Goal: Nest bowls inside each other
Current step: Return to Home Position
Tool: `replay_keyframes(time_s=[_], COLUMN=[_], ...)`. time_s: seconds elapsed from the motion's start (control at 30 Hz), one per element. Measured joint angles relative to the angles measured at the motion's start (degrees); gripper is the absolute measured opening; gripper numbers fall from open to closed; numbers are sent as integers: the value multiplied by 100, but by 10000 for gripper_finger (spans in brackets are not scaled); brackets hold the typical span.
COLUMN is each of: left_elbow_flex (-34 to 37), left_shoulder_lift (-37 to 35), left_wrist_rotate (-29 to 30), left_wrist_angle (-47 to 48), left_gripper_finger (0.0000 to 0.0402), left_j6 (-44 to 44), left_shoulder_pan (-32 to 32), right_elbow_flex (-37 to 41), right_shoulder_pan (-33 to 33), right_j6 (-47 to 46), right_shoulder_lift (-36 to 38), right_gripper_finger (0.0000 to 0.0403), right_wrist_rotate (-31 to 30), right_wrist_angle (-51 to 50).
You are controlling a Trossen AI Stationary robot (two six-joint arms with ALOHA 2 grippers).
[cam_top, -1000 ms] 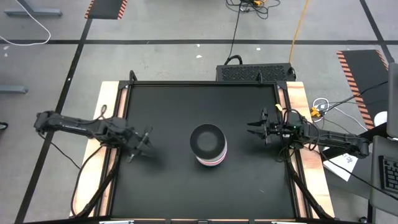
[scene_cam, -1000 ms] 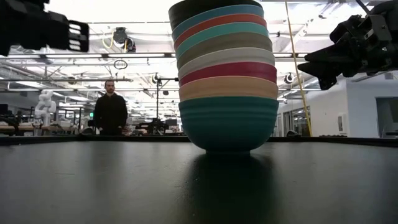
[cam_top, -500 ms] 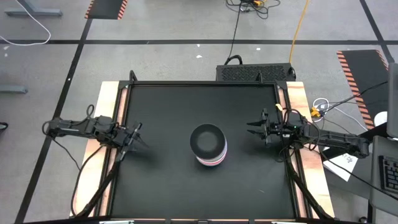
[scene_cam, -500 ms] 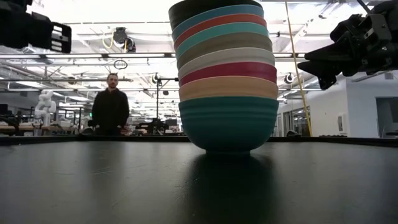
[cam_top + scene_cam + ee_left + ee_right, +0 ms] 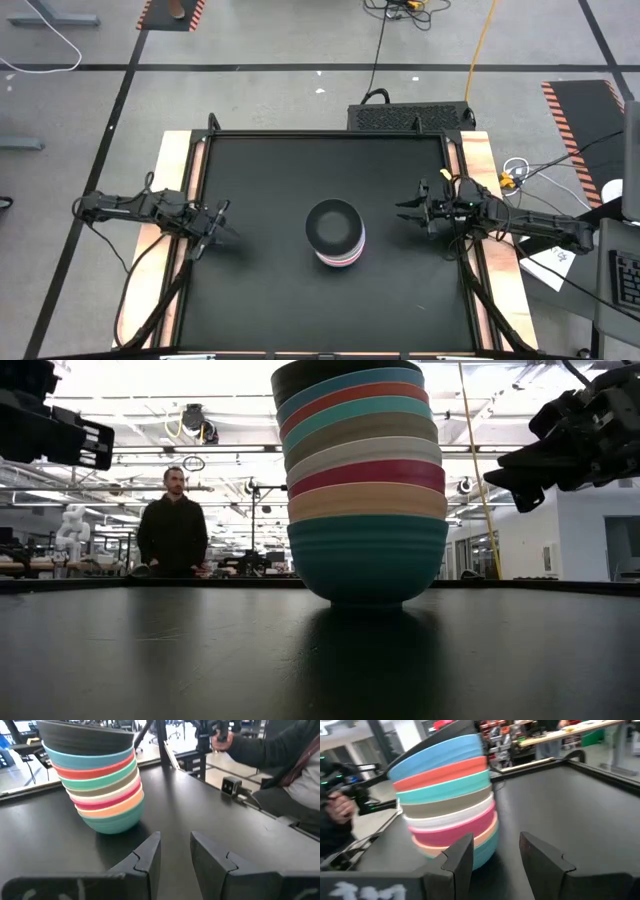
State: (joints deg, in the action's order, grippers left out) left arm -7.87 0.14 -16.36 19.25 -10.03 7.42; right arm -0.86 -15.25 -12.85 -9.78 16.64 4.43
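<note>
My left claw has drawn back toward the black table's left edge, my right claw waits opposite, both parted and empty; the stack of coloured round plastic bowls stands nested mid-table, so I judge the task complete.

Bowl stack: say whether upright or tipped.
Upright: stack sits base-down on the table; left gripper and right gripper clear of it.

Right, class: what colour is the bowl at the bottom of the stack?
The bottom bowl is turquoise, clearest in the low view.
</note>
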Motion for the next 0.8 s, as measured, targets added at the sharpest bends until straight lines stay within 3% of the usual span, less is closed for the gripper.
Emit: replay_keyframes(time_s=[0.8], left_elbow_flex=[12], left_shoulder_lift=[15], left_wrist_rotate=[-6], left_wrist_angle=[-117], left_gripper_finger=[108], left_j6=[309], left_shoulder_pan=[0], right_elbow_flex=[1], right_shoulder_pan=[74], right_j6=[154], right_shoulder_lift=[-13], right_gripper_finger=[150], right_wrist_rotate=[128], right_wrist_angle=[-11])
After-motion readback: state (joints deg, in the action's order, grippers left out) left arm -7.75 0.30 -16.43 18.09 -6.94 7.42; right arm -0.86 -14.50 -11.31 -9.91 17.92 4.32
